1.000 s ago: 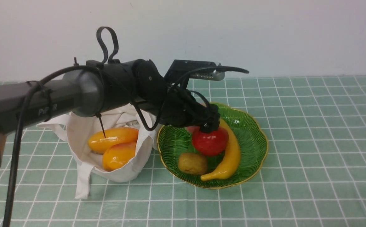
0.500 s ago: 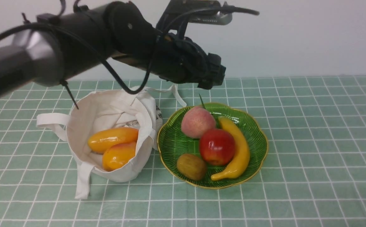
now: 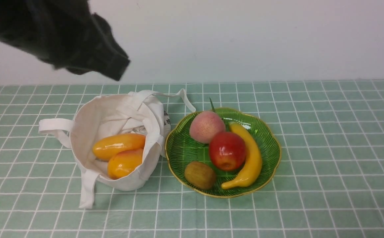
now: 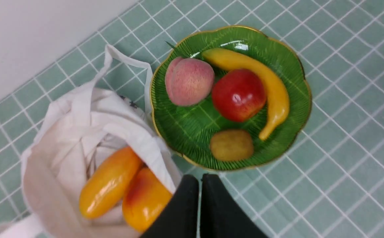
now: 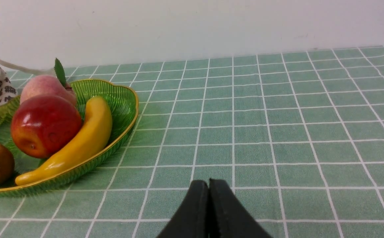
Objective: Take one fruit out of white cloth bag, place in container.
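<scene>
Green-checked cloth is laid over the desk (image 3: 327,158). Red apple (image 3: 227,151) is seen in the green dish (image 3: 182,148), touching peach (image 3: 207,126) and banana (image 3: 249,158); white cloth bag (image 3: 86,132) is set just beside. Left gripper (image 4: 200,201) and right gripper (image 5: 208,205) are shut and empty, far apart.

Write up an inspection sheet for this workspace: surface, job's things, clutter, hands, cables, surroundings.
Surface: green tablecloth with a white grid, lying flat.
Job's things: apple lies in the green dish, against the banana; white bag stands open beside the dish, with two mangoes inside.
Clutter: peach, banana and kiwi share the dish.
Hands: left hand shut, empty, raised above bag and dish; right hand shut, empty, low over bare cloth, apart from the dish.
Cables: nothing seen.
Surroundings: plain white wall behind the table.
</scene>
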